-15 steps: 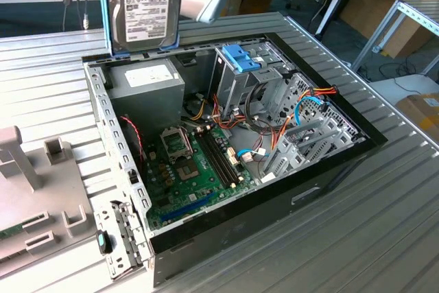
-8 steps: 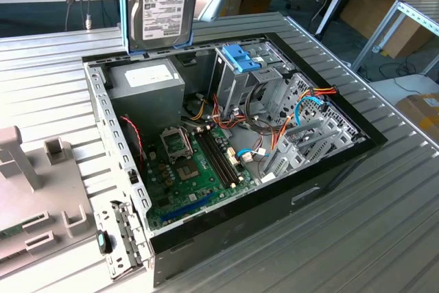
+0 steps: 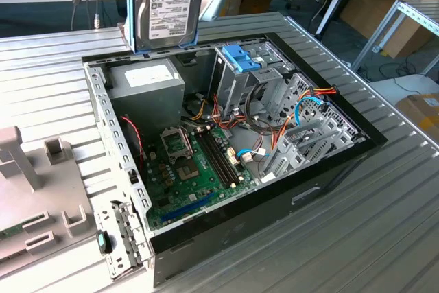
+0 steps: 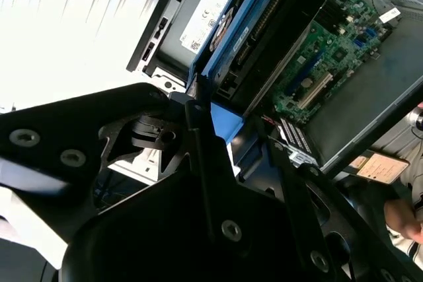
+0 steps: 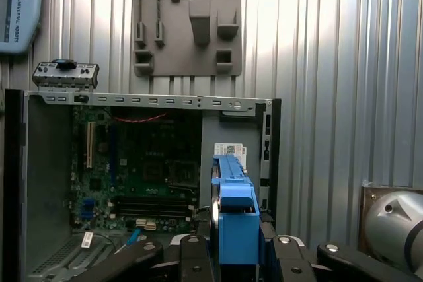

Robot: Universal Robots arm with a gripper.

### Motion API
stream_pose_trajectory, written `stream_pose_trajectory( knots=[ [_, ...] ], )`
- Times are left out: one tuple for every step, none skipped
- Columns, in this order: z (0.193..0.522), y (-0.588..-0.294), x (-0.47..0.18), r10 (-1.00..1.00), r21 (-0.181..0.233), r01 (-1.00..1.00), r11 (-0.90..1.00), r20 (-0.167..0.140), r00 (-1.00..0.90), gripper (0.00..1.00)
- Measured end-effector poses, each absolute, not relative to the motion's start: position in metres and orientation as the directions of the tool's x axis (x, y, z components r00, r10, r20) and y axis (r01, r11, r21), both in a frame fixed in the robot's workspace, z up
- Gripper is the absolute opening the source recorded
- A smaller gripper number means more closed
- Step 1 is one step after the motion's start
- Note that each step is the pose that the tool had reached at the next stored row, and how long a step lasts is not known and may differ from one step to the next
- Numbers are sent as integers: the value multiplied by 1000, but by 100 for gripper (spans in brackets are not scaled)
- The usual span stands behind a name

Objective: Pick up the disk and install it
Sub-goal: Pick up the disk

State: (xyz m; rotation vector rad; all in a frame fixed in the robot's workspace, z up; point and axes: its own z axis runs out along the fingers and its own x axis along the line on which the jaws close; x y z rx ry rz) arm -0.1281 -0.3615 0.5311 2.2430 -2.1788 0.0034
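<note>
Ribbed metal table (image 3: 384, 224), open computer case (image 3: 226, 207), hand (image 5: 235, 250) seemingly clamped on upright disk (image 3: 164, 5) above it

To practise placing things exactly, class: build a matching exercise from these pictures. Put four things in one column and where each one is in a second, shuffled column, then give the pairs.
Things
1. disk
2. power supply
3. motherboard
4. grey moulded tray

Places
A. flat on the floor of the open computer case
B. on the ribbed table, outside the case, at the exterior view's left
C. lifted on end above the case
D. in a corner of the case, against its wall

Pairs: 1-C, 2-D, 3-A, 4-B
</note>
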Motion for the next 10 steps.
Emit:
stream_pose_trajectory(
  knots=[
    [531, -362, -128, -1000, 9, -1000, -29, 12, 29, 36],
    [531, -364, -128, -1000, 9, -1000, -29, 12, 29, 36],
    [531, -365, -128, -1000, 9, -1000, -29, 12, 29, 36],
    [531, -366, -128, -1000, 9, -1000, -29, 12, 29, 36],
    [531, -368, -128, -1000, 9, -1000, -29, 12, 29, 36],
    [531, -369, -128, -1000, 9, -1000, -29, 12, 29, 36],
    [531, -370, -128, -1000, 9, -1000, -29, 12, 29, 36],
    [531, -370, -128, -1000, 9, -1000, -29, 12, 29, 36],
    [531, -370, -128, -1000, 9, -1000, -29, 12, 29, 36],
    [531, -370, -128, -1000, 9, -1000, -29, 12, 29, 36]
  ],
)
